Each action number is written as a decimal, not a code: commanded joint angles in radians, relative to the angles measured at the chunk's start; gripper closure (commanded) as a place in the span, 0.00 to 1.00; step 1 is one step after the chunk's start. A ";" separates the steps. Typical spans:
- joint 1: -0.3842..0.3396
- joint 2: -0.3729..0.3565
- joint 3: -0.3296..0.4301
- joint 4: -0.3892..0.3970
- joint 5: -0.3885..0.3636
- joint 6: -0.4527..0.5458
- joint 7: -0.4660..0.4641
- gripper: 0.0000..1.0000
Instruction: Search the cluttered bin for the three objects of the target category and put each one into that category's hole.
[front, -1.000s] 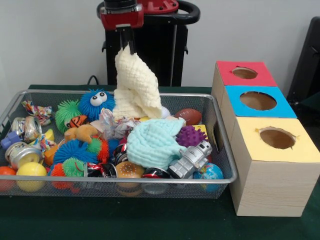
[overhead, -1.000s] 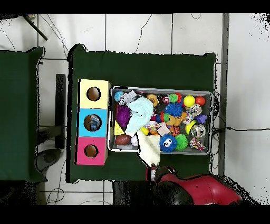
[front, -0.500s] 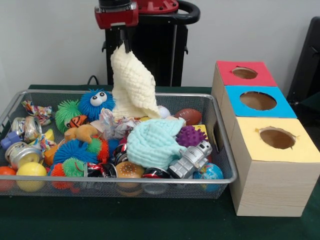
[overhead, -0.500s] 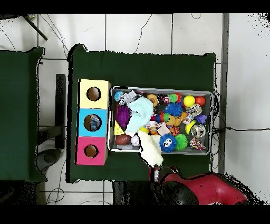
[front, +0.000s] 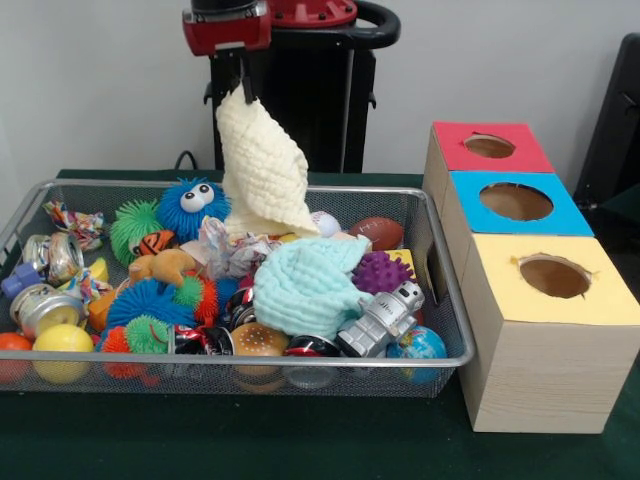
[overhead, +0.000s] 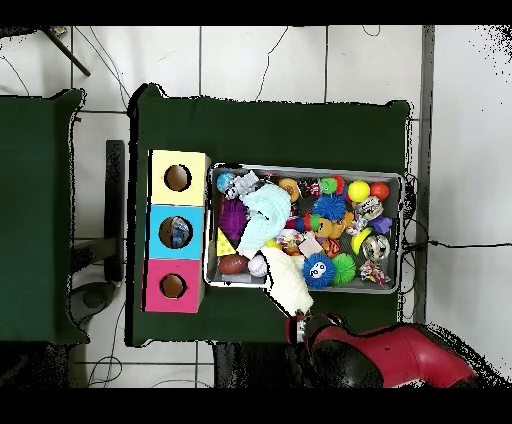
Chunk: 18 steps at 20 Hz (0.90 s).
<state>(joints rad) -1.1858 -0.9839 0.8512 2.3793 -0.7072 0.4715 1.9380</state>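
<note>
Since the earlier frames we note the gripper (front: 243, 88) has moved left and slightly up in the front view, and the cream cloth (front: 262, 165) has gone with it; its lower edge now only just hangs at the clutter near the wire bin's (front: 447, 300) far rim. Bin contents unchanged.

We see the arm coming down from the top of the front view, its red wrist block above the bin's far side, dark fingers clamped on the cloth's peak. The cloth drapes in a cone below it. In the overhead view the cloth (overhead: 285, 282) straddles the bin's edge on the arm's side.

To the right of the bin sits the box row: red hole (front: 489, 146) farthest, blue hole (front: 516, 201) in the middle, yellow hole (front: 554, 276) nearest. A pale blue cloth (front: 305, 285) lies in the bin's near middle.
</note>
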 joint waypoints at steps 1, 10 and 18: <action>-0.046 0.022 0.101 -0.114 -0.046 0.141 -0.328 1.00; -0.125 0.051 0.178 -0.148 -0.028 0.228 -0.396 1.00; -0.166 0.094 0.213 -0.195 -0.030 0.298 -0.444 1.00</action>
<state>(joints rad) -1.3301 -0.9516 0.9812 2.3305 -0.7121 0.6303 1.8809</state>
